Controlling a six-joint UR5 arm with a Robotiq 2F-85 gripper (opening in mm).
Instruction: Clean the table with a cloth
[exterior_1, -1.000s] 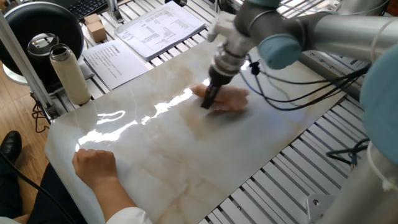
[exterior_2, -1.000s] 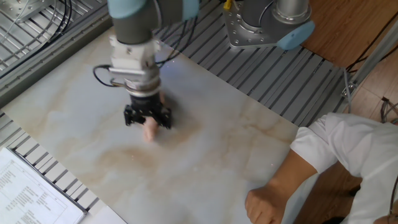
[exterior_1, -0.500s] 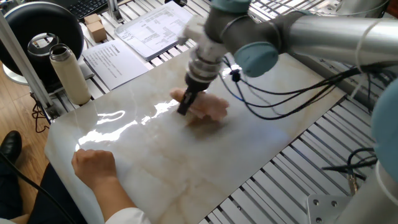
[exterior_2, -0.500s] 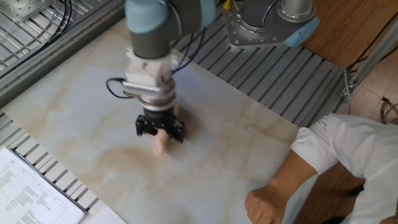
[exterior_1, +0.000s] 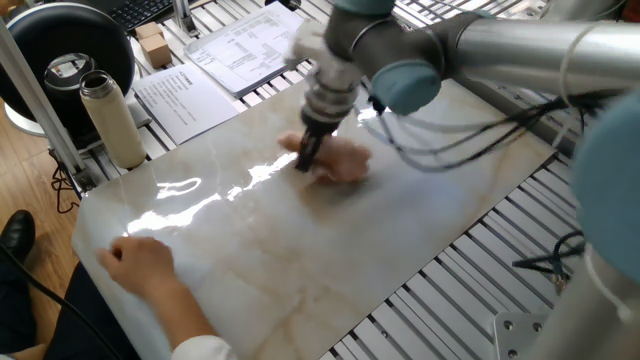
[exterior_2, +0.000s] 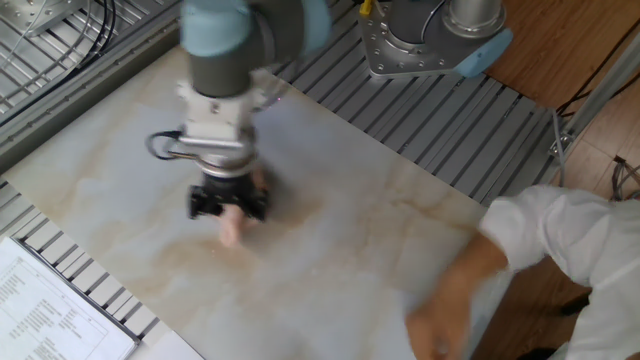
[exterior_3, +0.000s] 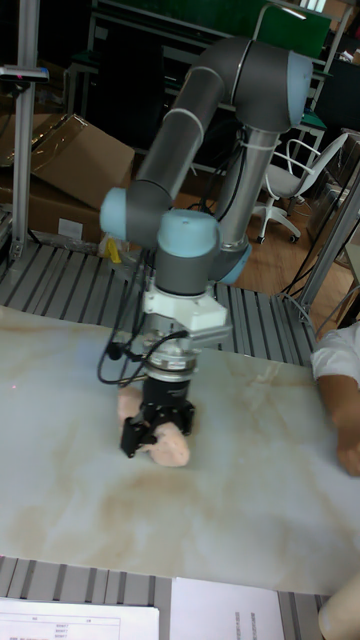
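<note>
The cream marble table (exterior_1: 300, 270) (exterior_2: 360, 250) (exterior_3: 260, 480) fills the middle of each view. A pale pink cloth (exterior_1: 340, 160) (exterior_2: 233, 230) (exterior_3: 165, 445) lies bunched on it near the centre. My gripper (exterior_1: 305, 160) (exterior_2: 229, 203) (exterior_3: 155, 425) points down at a slight tilt, shut on the cloth and pressing it against the marble. Most of the cloth is hidden under the fingers in the other fixed view.
A person's hand (exterior_1: 135, 265) (exterior_2: 440, 325) rests on the slab's near edge, sleeve (exterior_3: 335, 365) at the side. Printed paper sheets (exterior_1: 240, 45) (exterior_2: 50, 310), a steel bottle (exterior_1: 112, 120), a small box (exterior_1: 152, 45) and a black round device (exterior_1: 65, 60) sit beyond the slab on the ribbed frame.
The gripper with the cloth swept one way across the marble, then back a little. The person's hand shifted along the slab's edge.
</note>
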